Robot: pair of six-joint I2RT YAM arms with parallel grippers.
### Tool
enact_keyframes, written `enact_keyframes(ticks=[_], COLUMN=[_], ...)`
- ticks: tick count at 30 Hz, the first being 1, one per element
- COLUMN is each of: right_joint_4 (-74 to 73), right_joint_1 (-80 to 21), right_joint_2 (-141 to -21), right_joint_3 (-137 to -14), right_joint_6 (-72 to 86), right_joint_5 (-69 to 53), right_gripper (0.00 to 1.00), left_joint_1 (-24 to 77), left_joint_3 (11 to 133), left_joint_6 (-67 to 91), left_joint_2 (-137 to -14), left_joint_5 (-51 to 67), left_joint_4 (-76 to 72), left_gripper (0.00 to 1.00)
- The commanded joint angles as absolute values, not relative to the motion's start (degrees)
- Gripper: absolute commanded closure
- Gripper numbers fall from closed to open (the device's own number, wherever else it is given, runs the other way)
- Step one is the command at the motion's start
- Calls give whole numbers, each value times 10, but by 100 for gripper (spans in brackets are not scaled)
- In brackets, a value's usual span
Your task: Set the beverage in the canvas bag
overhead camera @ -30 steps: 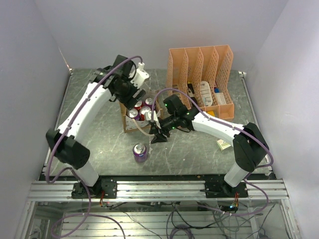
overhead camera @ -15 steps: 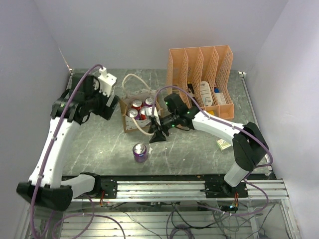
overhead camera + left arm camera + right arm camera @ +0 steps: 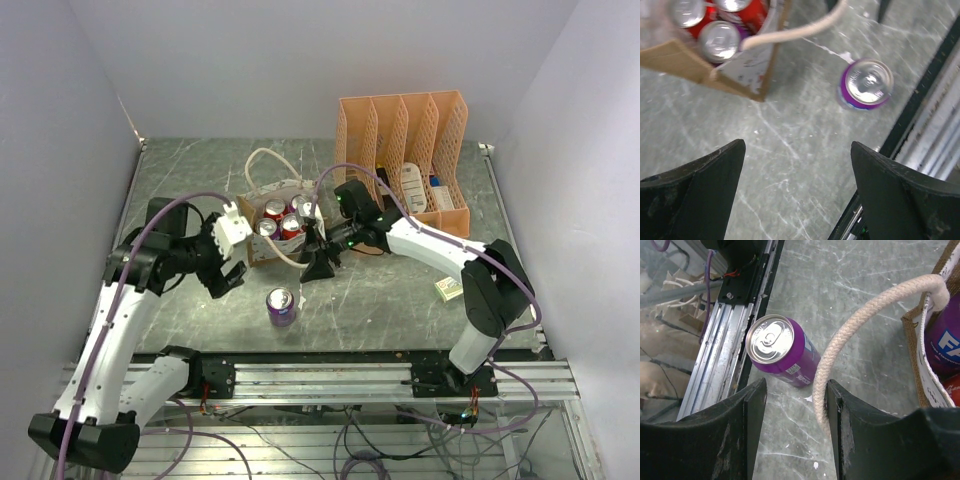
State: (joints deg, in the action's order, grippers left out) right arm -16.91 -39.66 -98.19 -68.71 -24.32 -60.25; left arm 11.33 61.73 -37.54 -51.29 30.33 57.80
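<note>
Can (image 3: 281, 305) stands upright on the desk (image 3: 380, 300), close to the front rail (image 3: 320, 380) and outside the bag. It has a purple body and a silver top with a pull tab. The small label print is too fine to read.

My left end effector (image 3: 797, 147) is released, fingers spread wide, holding nothing. It hovers over bare desk to the left of the can. In its wrist view the can sits ahead and to the right of the fingertips, apart from both.

My right end effector (image 3: 796, 387) has its jaws partly apart, not clenched. A cream rope handle (image 3: 840, 340) of the bag runs down through the gap, hard beside the bag-side finger; I cannot tell if it touches. The other finger is clear of it. The can lies just beyond the fingertips, untouched.

Bag (image 3: 258, 250) stands just behind the can, mouth up. Inside are two red cans (image 3: 275, 210) and two purple ones (image 3: 945, 335). On one purple can only the white letters "FA" are legible.

Orange organizer (image 3: 405, 120) is at the back right; writing on its contents is unreadable.
</note>
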Motion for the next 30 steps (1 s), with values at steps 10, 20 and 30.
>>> enact_keyframes(ticks=[10, 20, 30], right_joint_4=[-240, -239, -223], right_joint_1=[-367, -366, -365], right_joint_2=[-999, -1012, -1004], right_joint_3=[-725, -721, -713], right_joint_6=[-296, -305, -296], right_joint_5=[-642, -637, -621], right_gripper=[48, 48, 48], left_joint_1=[187, 279, 353], left_joint_3=[519, 484, 476], left_joint_6=[-575, -586, -582], left_joint_2=[-575, -644, -693], left_joint_5=[380, 343, 319], left_joint_4=[555, 479, 419], left_gripper=[5, 0, 0])
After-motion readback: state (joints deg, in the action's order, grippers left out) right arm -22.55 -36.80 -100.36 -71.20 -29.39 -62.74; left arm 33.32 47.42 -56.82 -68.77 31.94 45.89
